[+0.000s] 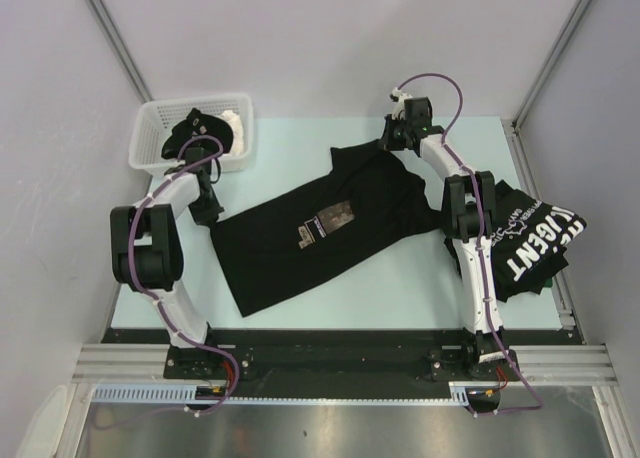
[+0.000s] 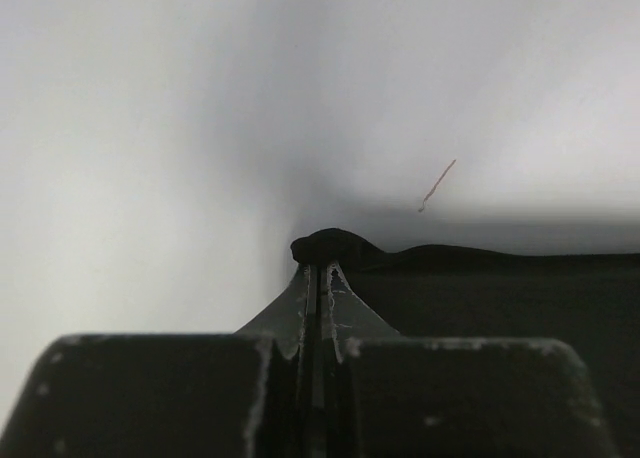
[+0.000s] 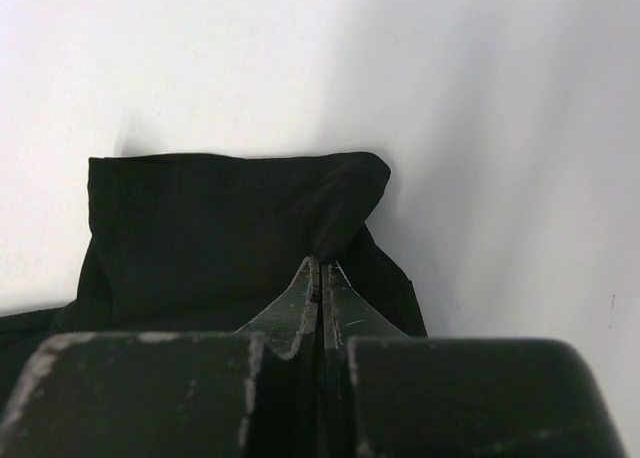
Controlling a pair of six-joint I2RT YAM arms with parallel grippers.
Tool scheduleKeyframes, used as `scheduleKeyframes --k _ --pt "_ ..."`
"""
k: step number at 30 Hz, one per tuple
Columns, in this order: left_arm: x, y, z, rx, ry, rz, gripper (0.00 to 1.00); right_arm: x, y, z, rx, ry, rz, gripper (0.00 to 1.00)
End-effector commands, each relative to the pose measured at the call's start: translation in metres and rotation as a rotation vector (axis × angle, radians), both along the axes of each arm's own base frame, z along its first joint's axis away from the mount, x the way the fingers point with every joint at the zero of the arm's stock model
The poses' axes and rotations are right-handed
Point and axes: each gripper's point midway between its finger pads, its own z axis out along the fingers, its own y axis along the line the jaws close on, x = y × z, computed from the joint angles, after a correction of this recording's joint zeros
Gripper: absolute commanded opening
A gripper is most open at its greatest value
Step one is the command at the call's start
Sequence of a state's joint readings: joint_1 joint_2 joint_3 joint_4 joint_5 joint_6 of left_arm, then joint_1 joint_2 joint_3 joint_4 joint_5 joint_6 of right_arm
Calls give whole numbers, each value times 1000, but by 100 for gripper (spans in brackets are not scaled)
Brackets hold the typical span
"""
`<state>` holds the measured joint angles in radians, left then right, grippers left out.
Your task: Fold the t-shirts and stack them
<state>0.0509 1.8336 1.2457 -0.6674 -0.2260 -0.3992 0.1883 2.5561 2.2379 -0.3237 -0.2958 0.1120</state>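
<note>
From above, the shirt [image 1: 290,258] lies open and slanted across the middle of the surface [image 1: 300,143], print up. The left gripper [image 1: 209,211] is pinched shut on its left corner. The right gripper [image 1: 390,141] is pinched shut on its far right end, probably a sleeve or shoulder. If the two lift unevenly, the cloth could twist or drag and the fold would come out crooked. The right arm's elbow stands just beside the folded shirt [image 1: 535,243] at the right edge, so a wide swing could knock it. Dark and white cloth lies in the basket [image 1: 150,143] at far left, and what it is cannot be made out.

In the left wrist view, the closed tips hold only a small bump of hem. So thin a bite could slip free under tension. The gripper body blocks everything nearer.

In the right wrist view, the tips are closed on a doubled fold of black cloth, a fuller hold. How many layers are caught is hidden, and an extra layer would spoil the fold.
</note>
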Motion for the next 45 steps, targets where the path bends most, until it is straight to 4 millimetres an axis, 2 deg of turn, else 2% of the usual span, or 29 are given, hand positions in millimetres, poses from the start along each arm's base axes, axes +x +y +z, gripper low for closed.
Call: scheduleKeyframes --k 1,11,17,28,33,45 --pt "10 21 44 107 -77 -19 0 17 -3 75 25 -159 -19 0" --pt "6 16 70 87 -114 -29 0 13 -5 103 30 -197 -17 0" --pt "3 22 75 121 -111 -46 0 10 -8 114 31 -212 -14 0" --pt "-6 6 85 42 -127 -63 0 -4 -17 120 9 -182 -30 0" --pt "-22 3 84 22 -113 -66 0 -15 -32 118 -56 -137 -75 0" --pt "-56 -13 78 -50 -90 -87 0 -58 -75 132 -130 -8 -211 0"
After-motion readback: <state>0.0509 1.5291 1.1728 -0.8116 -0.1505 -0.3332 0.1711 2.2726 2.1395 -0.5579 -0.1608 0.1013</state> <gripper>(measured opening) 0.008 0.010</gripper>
